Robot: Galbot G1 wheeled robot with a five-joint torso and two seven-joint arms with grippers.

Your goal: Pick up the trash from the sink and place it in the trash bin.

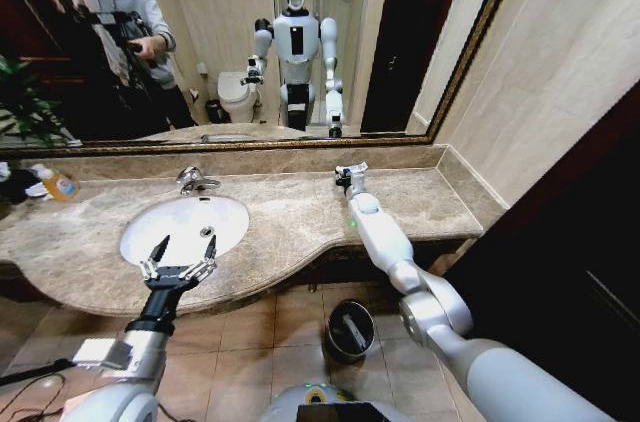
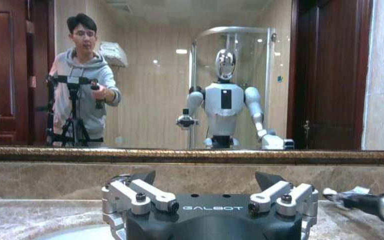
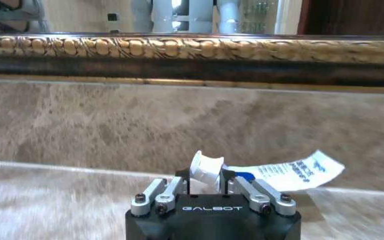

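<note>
The trash in view is a white-and-blue tube, and my right gripper is shut on its capped end. In the head view that gripper is low over the marble counter, close to the back wall and right of the sink. My left gripper hangs open over the sink's front rim with nothing between its fingers; the left wrist view shows it spread wide. The trash bin, small, round and black, stands on the floor below the counter's front edge.
A chrome faucet rises behind the basin. An orange-labelled bottle stands at the counter's far left. A gold-framed mirror runs along the back wall. The floor around the bin is tiled.
</note>
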